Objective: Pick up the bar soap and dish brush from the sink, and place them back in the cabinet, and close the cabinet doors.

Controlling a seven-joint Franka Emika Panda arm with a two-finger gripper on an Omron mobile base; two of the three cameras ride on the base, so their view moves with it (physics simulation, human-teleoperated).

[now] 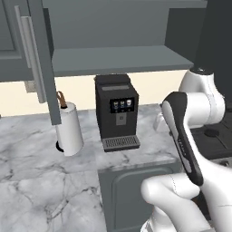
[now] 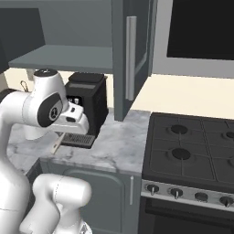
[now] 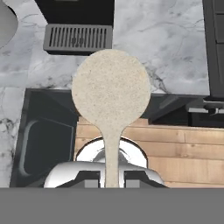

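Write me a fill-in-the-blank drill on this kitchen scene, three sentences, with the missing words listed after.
1. The tool is shut on the handle of the ____.
2. The coffee machine stands on the marble counter beside a roll of ____.
3. The doors of the cabinet above the coffee machine stand ____.

Missing words: dish brush; paper towels; open

The dish brush (image 3: 111,92) has a speckled, rough-looking cream head and a handle of the same look. The counter (image 1: 41,181) is glossy grey-veined marble. The coffee machine (image 1: 116,111) looks matt black plastic with a ribbed metal drip grille. The floor (image 3: 183,153) is wood planks. The cabinet doors (image 2: 130,55) are matt grey with brushed silver handles.
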